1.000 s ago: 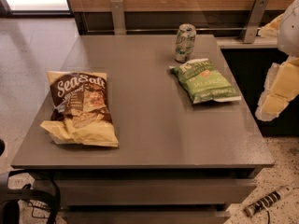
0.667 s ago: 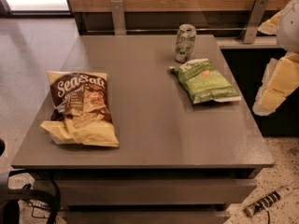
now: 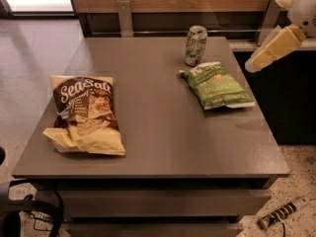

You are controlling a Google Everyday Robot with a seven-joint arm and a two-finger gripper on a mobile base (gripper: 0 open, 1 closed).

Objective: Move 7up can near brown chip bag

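The 7up can (image 3: 195,45) stands upright at the far right of the grey table (image 3: 158,147). The brown chip bag (image 3: 86,113) with "Sea Salt" lettering lies flat at the table's left side, far from the can. My gripper (image 3: 262,33) hangs in the air at the right edge of the view, above the table's far right corner and to the right of the can. Its pale yellow fingers (image 3: 272,47) stand apart and hold nothing.
A green jalapeno chip bag (image 3: 218,85) lies just in front and right of the can. A wooden wall with metal posts (image 3: 124,18) runs behind the table. A dark cabinet (image 3: 291,102) stands to the right. Cables (image 3: 29,206) lie on the floor at the lower left.
My gripper has moved farther back and a little to the left, toward the can. The can and both bags have not moved.
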